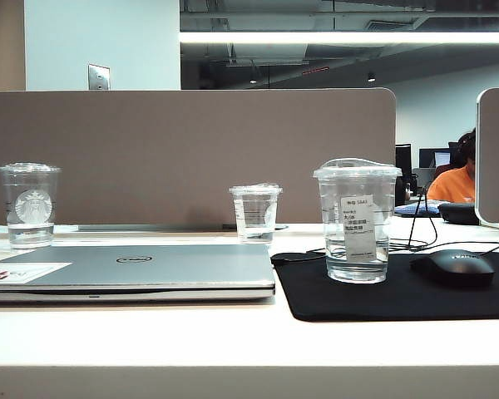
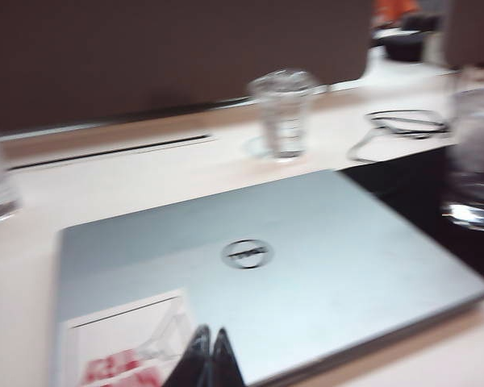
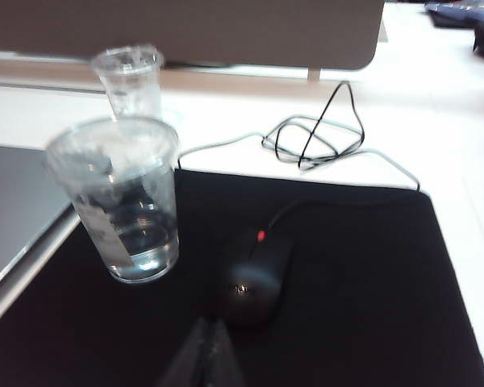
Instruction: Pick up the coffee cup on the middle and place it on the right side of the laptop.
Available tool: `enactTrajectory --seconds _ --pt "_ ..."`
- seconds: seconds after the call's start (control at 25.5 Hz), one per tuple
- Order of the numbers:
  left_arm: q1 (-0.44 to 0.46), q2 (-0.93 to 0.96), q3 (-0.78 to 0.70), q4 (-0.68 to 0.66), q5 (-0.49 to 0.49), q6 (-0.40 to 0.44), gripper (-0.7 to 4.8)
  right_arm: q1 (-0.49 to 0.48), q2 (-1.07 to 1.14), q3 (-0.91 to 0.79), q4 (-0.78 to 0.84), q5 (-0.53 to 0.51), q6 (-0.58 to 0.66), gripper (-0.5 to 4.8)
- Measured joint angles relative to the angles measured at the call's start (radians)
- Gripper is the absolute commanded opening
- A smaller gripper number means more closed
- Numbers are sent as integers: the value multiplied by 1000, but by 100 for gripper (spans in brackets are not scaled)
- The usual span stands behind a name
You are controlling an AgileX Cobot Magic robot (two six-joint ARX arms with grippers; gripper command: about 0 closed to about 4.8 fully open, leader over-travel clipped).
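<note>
The coffee cup point(image 1: 358, 220), clear with a domed lid and a white printed label, stands upright on a black mouse pad point(image 1: 399, 303) just right of the shut silver laptop point(image 1: 150, 266). In the right wrist view the cup point(image 3: 125, 201) is beside the laptop's edge point(image 3: 12, 201). My right gripper point(image 3: 210, 322) is shut and empty over the pad, close to the mouse and apart from the cup. My left gripper point(image 2: 211, 330) is nearly shut over the laptop point(image 2: 306, 258), near its sticker corner. Neither gripper shows in the exterior view.
A Starbucks-logo cup point(image 1: 30, 204) stands behind the laptop at the far left. A smaller clear cup point(image 1: 255, 212) stands at the back middle. A black mouse point(image 1: 453, 268) lies on the pad, its cable point(image 3: 315, 137) looped behind. A grey partition point(image 1: 191, 150) closes the back.
</note>
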Motion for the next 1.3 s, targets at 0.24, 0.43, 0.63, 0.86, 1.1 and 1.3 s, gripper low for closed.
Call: enactTrajectory --seconds 0.24,0.43,0.63,0.86,1.1,1.3 --pt "146 0 -5 10 58 0 -6 0 -1 -101 92 2 -17 -5" --pt "258 0 -38 52 63 2 -5 0 2 -214 221 6 -27 -5" --pt "258 0 -38 129 63 15 -5 0 -2 -214 272 18 -30 -4" --pt "258 0 -38 101 62 15 -5 0 -2 -214 270 18 -30 -4" --pt "258 0 -38 101 62 15 -5 0 -2 -214 270 18 -30 -4" --pt "258 0 -38 101 62 15 -5 0 -2 -214 270 18 -30 -4"
